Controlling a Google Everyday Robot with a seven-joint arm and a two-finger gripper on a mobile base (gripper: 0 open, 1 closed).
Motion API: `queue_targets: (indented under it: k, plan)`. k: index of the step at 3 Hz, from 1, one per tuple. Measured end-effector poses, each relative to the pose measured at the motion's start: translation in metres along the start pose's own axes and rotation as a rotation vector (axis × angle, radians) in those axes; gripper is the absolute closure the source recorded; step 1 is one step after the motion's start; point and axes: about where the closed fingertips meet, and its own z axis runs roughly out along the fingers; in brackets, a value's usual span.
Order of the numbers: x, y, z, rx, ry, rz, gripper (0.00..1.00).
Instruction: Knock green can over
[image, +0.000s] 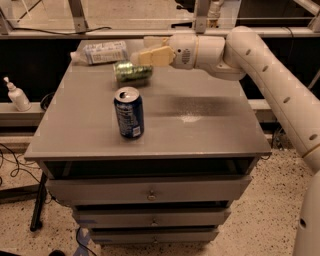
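1. On the grey cabinet (210, 130) top sit all the items in play; drawers below are shut.
2. Arm (270, 65): reaches in from the right and runs level above the back edge of the top.
3. Gripper (146, 53): at the back of the top, just above and right of the green can, near it, possibly touching. The jaws are open; nothing is seen held.
4. Plastic bottle: lies on its side at the back left corner, just behind the green can.
5. Blue can (129, 112): upright, front of centre, well apart from the gripper.
6. Green can (132, 72): lies on its side at back left, long axis roughly left-right, silver end toward the left. Judged: the knock-over reads as done.
7. Handling, judged:
   - thin aluminium, so light, and lighter yet if empty
   - smooth, slippery wall that dents under a hard squeeze
   - on its side it will roll freely, likely toward front or back
8. Hold point, judged: none needed for this task. If it must be steadied, grip across mid-body, lightly.
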Motion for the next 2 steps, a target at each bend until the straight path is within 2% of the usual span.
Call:
queue_targets:
  k: [1,2]
  plan:
    - [-0.0072,0.0174,0.0147,-0.045,-0.005,-0.024,0.0]
    - [-0.0029,0.0146,0.0056,-0.03,0.045,-0.079,0.0]
